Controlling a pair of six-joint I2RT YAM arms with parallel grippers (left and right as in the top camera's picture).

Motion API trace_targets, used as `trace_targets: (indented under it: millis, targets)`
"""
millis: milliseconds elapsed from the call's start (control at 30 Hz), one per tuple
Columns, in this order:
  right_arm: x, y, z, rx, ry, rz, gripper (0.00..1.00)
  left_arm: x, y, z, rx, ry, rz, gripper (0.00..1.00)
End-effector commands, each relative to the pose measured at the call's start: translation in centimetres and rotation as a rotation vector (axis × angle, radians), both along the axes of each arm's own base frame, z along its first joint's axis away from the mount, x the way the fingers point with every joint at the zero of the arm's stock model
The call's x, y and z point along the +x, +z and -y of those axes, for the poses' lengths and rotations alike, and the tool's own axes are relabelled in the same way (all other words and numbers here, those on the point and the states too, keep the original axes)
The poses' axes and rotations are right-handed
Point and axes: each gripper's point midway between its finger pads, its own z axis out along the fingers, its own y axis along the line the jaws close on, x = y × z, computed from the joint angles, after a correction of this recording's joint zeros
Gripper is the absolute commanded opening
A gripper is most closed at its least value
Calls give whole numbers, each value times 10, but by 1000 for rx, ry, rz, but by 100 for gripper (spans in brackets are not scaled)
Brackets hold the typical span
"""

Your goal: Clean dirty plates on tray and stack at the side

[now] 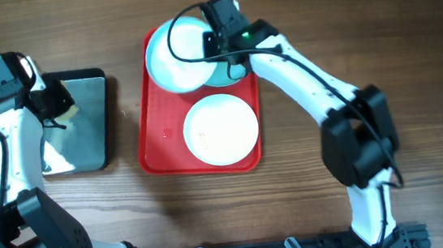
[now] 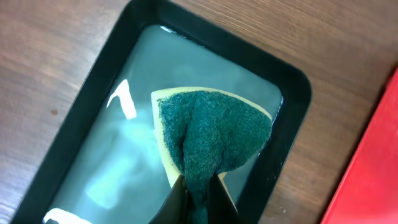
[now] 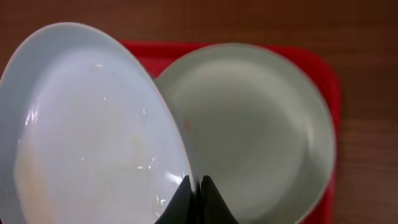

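Leaning over the tray, a turquoise plate hangs rim-clamped in right jaws; left jaws pinch sponge.

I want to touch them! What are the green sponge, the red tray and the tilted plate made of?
The sponge: fuzzy green scrubbing fibre over a yellowish foam layer. The red tray: probably plastic, smooth and evenly coloured. The tilted plate: glossy with bright glints; ceramic or hard plastic, cannot tell.
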Motion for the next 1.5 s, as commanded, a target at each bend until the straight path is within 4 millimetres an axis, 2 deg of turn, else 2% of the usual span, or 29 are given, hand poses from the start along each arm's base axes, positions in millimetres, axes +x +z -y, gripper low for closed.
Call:
trace_targets:
  millis: [0,100,267,433,533,600,633,700,900,1000,1100,1267,1467]
  targets:
    - [1,65,7,-102,-7,180,4,6,9,1,97,-201,9,4]
    - [-7,73,-1,-182,19,229,4,8,1,1,136,-282,-14,4]
    - [-26,75,-17,-288,41,266,4,9,-23,0,123,-313,-66,4]
    - [-32,77,-15,-348,21,281,4,7,-45,1,103,-330,-114,4]
    - [-33,79,-13,-377,5,299,4,8,-54,0,94,-331,-129,18]
    - [-33,79,-13,-380,3,301,4,7,-59,0,88,-331,-139,35]
    - [-33,79,-13,-380,3,301,4,7,-61,0,87,-331,-142,50]
    - [-33,80,-12,-382,-1,305,4,8,-60,0,89,-331,-138,100]
    - [-29,74,-11,-433,3,315,4,10,-55,0,78,-292,-119,100]
    - [-28,69,-14,-460,10,322,4,13,-42,2,73,-290,-79,100]
    - [-28,69,-19,-510,-4,364,4,18,-15,11,59,-315,3,100]
    - [-30,73,-34,-629,29,444,4,16,52,31,60,-365,178,100]
    - [-32,69,-42,-751,41,488,4,-2,126,50,103,-409,356,100]
